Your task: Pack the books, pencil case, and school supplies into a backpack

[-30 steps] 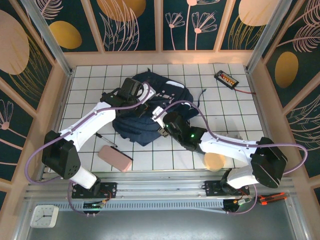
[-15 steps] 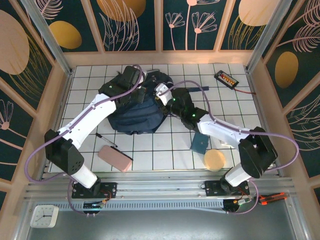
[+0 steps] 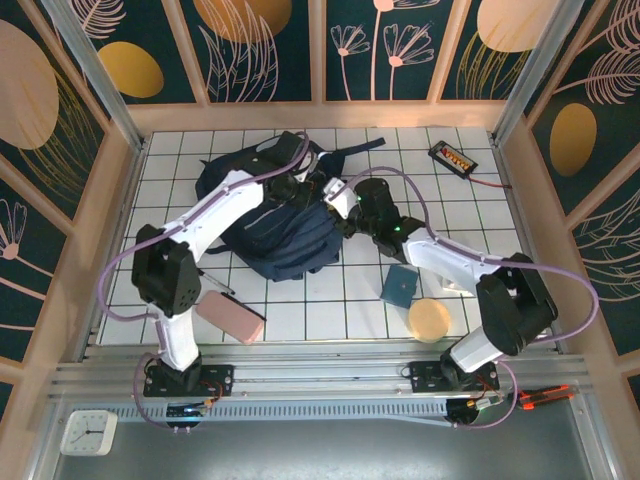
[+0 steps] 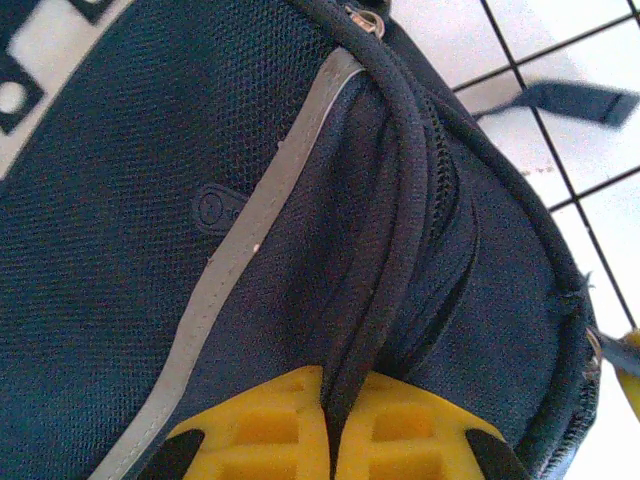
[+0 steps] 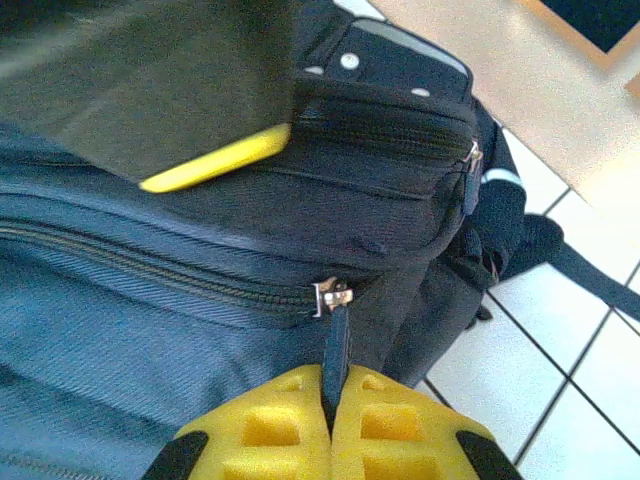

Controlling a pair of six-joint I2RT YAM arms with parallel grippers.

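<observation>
The navy backpack (image 3: 275,240) lies at mid-table, its grey trim (image 4: 240,250) close under the left wrist camera. My left gripper (image 3: 300,187) (image 4: 330,400) is shut on a dark fold of fabric beside the backpack's zip. Just to its right, my right gripper (image 3: 337,200) (image 5: 330,395) is shut on the flat pull tab of a zip slider (image 5: 333,295). The pink pencil case (image 3: 230,318) lies near the front left. The black pen (image 3: 224,288) lies just behind it, partly under my left arm. The teal pad (image 3: 400,287) lies at front right. The books are hidden.
A round tan disc (image 3: 430,320) lies beside the teal pad. A black device with orange buttons (image 3: 452,157) and its cable sit at the back right. Wooden walls ring the white tiled table (image 3: 470,220). A loose backpack strap (image 4: 575,100) trails over the tiles.
Both grippers have stayed shut and moved toward the back of the table, dragging the backpack along and turning it. The teal pad, hidden under the right arm a second ago, now shows.
</observation>
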